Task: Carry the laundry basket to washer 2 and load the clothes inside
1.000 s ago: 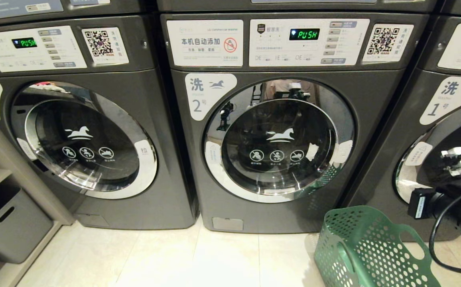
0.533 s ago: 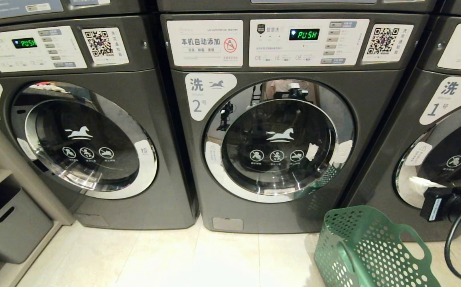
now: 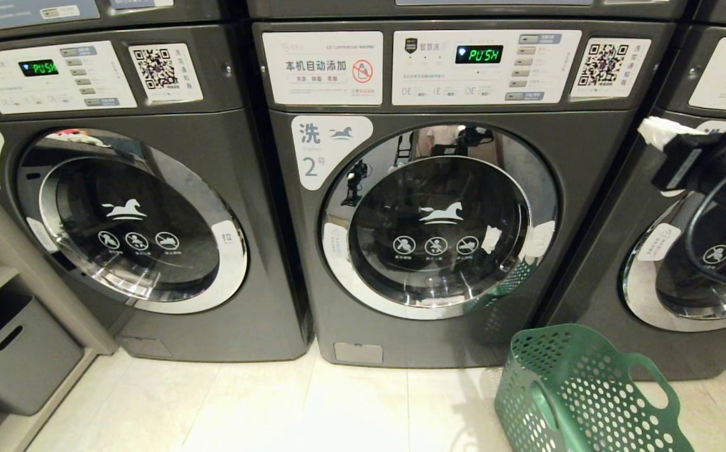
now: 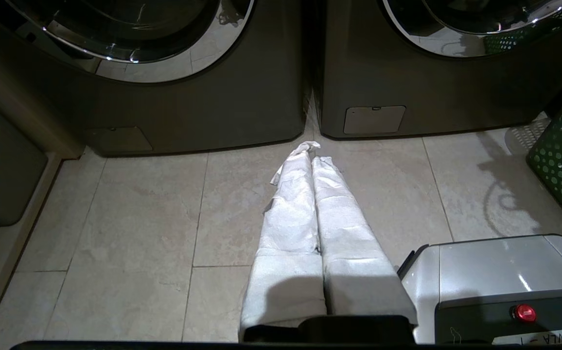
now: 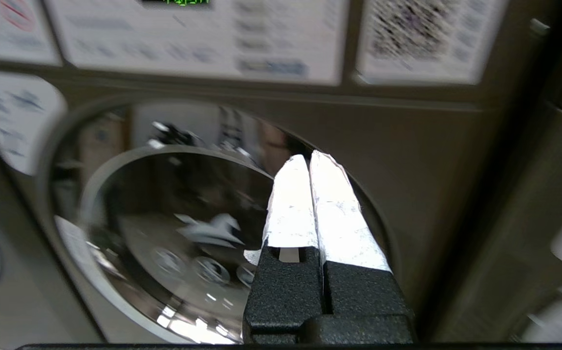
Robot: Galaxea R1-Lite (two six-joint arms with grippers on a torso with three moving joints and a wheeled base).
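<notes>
Pale stone tiles [image 4: 140, 218] beneath the left gripper [image 4: 310, 150], pressed together, empty. Right gripper [image 5: 308, 158] likewise pinched together, raised, facing washer 2 [image 3: 438, 220], door closed. Below it, on the floor, the laundry basket [image 3: 583, 395].

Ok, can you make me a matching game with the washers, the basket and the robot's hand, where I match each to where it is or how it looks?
Things:
1. washer 2
2. laundry basket
3. washer 3
4. right end effector

Places or states:
A. green, on the floor at lower right
B. raised in front of washer 1, fingers shut
C. in the middle, door shut
D. on the left

Pairs: 1-C, 2-A, 3-D, 4-B
</notes>
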